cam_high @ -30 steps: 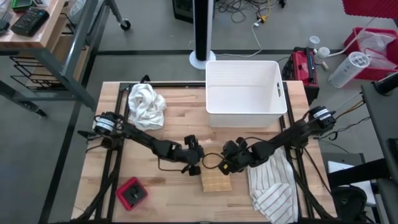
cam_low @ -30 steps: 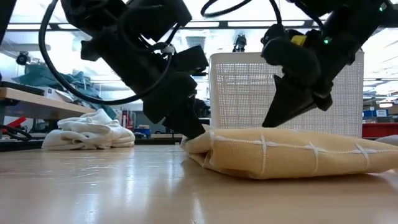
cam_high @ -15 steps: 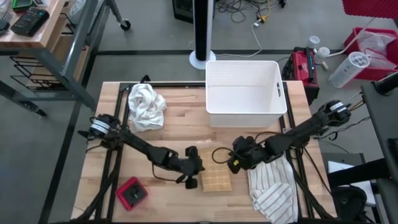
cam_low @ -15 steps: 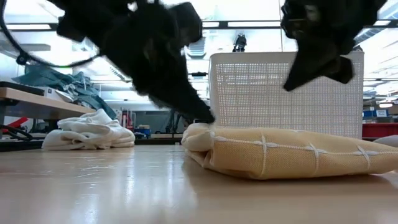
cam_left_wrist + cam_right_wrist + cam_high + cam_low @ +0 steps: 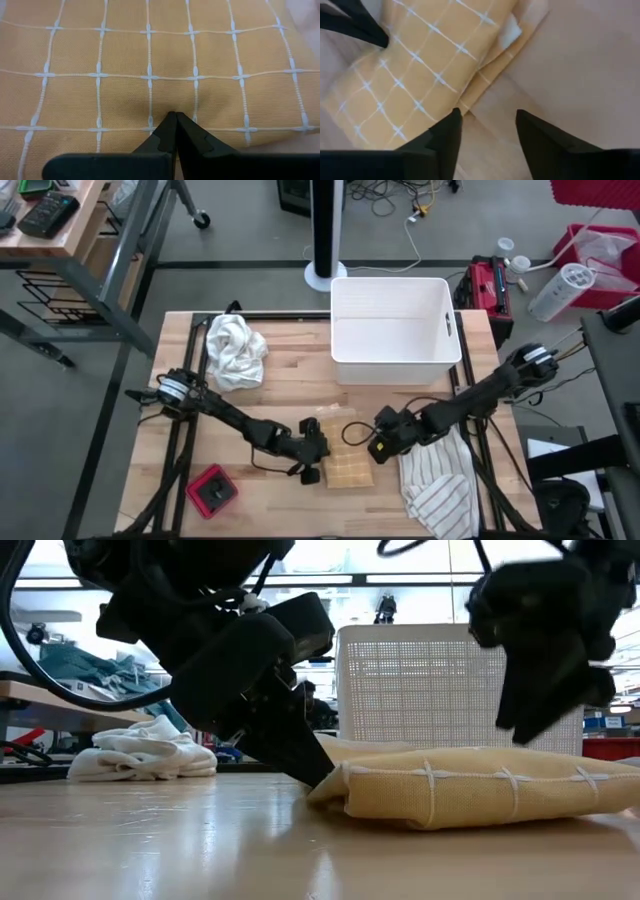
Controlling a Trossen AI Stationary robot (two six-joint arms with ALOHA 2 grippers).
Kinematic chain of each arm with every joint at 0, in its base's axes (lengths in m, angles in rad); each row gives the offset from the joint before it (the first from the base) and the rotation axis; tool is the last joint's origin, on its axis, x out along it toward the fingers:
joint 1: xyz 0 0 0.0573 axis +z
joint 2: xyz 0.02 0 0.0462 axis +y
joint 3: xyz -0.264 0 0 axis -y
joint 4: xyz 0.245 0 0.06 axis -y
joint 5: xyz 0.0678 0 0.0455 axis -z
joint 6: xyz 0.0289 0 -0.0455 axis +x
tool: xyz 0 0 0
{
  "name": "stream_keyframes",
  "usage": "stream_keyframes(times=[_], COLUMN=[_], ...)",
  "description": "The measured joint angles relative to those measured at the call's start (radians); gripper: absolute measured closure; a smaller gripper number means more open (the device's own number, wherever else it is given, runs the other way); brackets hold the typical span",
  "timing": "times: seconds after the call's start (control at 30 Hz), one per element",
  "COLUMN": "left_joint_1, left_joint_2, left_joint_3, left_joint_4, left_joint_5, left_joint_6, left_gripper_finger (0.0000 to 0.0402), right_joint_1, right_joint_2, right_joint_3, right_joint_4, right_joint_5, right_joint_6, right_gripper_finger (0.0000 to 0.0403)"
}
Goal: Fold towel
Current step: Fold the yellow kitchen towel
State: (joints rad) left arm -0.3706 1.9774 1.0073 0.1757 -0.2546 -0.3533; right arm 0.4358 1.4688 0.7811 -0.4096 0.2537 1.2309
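Observation:
The towel (image 5: 349, 471) is yellow with a white grid and lies folded into a small thick rectangle on the table's near middle. My left gripper (image 5: 320, 463) is shut, its tips at the towel's left side; the left wrist view shows them against the cloth (image 5: 150, 65). My right gripper (image 5: 379, 448) stands open just off the towel's far right corner, and in the low view it hangs above the towel (image 5: 480, 795) and clear of it. In the right wrist view nothing lies between its open fingers (image 5: 487, 120), and the towel's corner (image 5: 430, 65) shows beyond them. My left gripper rests its shut fingertips (image 5: 172, 122) against the left edge of the folded towel. The fingers slant down from the table's left. The towel lies flat on the table beside them.
A white mesh basket (image 5: 395, 330) stands at the far middle. A crumpled white cloth (image 5: 235, 350) lies at the far left and a striped cloth (image 5: 440, 480) at the near right. A red and black object (image 5: 212, 488) sits near left.
My right gripper has opened, let go of the towel's far edge and drawn back toward the table's right edge. My left gripper, still shut, has moved toward the near edge along the towel's left side. The towel stays folded on the table.

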Motion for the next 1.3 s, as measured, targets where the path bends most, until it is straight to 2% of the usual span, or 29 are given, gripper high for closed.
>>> stream_keyframes(times=[0.2, 0.43, 0.5, 0.6, 0.73, 0.87, 1.13, 1.3], left_joint_1=[0.0, 0.0, 0.0, 0.001, 0.009, 0.019, 0.026, 0.045], left_joint_2=[0.001, 0.002, 0.002, 0.002, 0.002, 0.003, 0.005, 0.005], left_joint_3=[0.0, 0.0, 0.0, 0.0, 0.0, -0.001, -0.003, -0.003], left_joint_4=[0.003, 0.0, 0.0, 0.0, 0.001, 0.016, 0.042, 0.049], left_joint_5=[0.0, 0.002, 0.002, 0.003, 0.006, 0.019, 0.039, 0.041], left_joint_6=[0.002, -0.004, -0.004, -0.004, 0.018, 0.03, 0.035, 0.034], left_gripper_finger=[0.0402, 0.0402, 0.0402, 0.0402, 0.0402, 0.0402, 0.0402, 0.0402], right_joint_1=[0.0, 0.031, 0.055, 0.112, 0.184, 0.215, 0.242, 0.242], right_joint_2=[0.077, 0.122, 0.102, 0.083, 0.095, 0.167, 0.374, 0.444], right_joint_3=[-0.014, -0.006, 0.002, 0.033, 0.116, 0.229, 0.448, 0.549], right_joint_4=[0.091, 0.239, 0.235, 0.235, 0.187, 0.013, -0.185, -0.258], right_joint_5=[-0.071, -0.191, -0.169, -0.063, 0.059, 0.141, 0.13, 0.13], right_joint_6=[0.024, -0.029, -0.074, -0.173, -0.433, -0.604, -0.833, -0.889], right_gripper_finger=[0.0183, 0.0176, 0.0176, 0.0179, 0.0189, 0.0201, 0.0197, 0.0191])
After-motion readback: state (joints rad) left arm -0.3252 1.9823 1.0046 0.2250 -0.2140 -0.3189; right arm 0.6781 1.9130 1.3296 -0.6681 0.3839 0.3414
